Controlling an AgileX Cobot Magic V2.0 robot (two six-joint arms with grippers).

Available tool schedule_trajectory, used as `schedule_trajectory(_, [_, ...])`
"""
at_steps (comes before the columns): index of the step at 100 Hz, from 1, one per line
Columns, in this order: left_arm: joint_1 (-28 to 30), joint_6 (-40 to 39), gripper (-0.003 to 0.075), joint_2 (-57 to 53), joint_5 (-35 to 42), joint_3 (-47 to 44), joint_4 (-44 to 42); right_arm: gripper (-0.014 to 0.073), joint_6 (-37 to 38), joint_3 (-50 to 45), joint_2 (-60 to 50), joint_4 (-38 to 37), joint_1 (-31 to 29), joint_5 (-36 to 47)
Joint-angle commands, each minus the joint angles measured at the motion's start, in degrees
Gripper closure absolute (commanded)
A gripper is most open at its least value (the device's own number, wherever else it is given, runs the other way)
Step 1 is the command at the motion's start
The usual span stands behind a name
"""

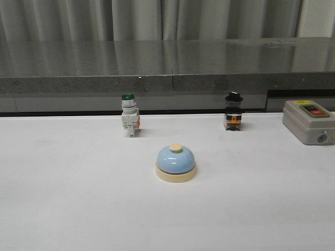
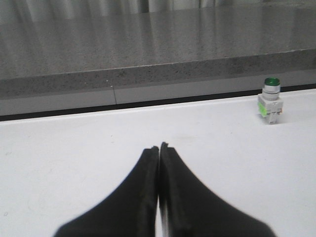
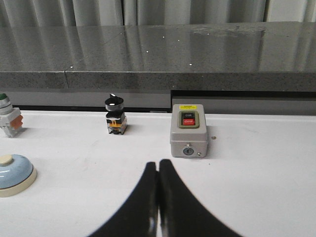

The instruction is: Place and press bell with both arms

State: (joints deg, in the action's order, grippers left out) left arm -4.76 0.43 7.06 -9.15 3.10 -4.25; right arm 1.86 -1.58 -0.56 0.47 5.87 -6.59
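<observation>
Neither arm shows in the front view; each wrist view shows only its own black fingers from above. The left gripper (image 2: 159,148) has its fingers pressed together with nothing between them, and the right gripper (image 3: 158,165) is the same.

The bell (image 1: 176,162) stands upright at the middle of the white table (image 1: 63,198), with bare surface all round it. In the right wrist view it is cut off at the frame edge (image 3: 14,175).

Beyond it, at about eleven o'clock, stands the green-capped switch (image 1: 129,114); at one o'clock the black-knobbed switch (image 1: 233,111). At two o'clock the grey box (image 1: 310,122) runs off the frame's right edge. All three stand near the table's far edge, below the dark stone ledge (image 1: 157,65).
</observation>
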Motion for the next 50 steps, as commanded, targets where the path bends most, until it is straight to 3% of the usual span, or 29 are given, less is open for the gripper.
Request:
schedule_trajectory(1, [1.8, -0.4, 0.074, -3.1, 5.9, -1.2, 0.1, 0.0662, -0.5, 0.9, -1.1, -0.5, -0.3, 4.9])
schedule_trajectory(19, [3.6, -0.4, 0.074, -9.2, 8.1, -5.5, 0.4, 0.0662, -0.5, 0.9, -1.1, -0.5, -0.3, 4.9])
schedule_trajectory(50, [3.7, -0.4, 0.0739, -8.9, 8.3, -5.5, 0.5, 0.0662, -0.5, 0.9, -1.1, -0.5, -0.3, 4.8])
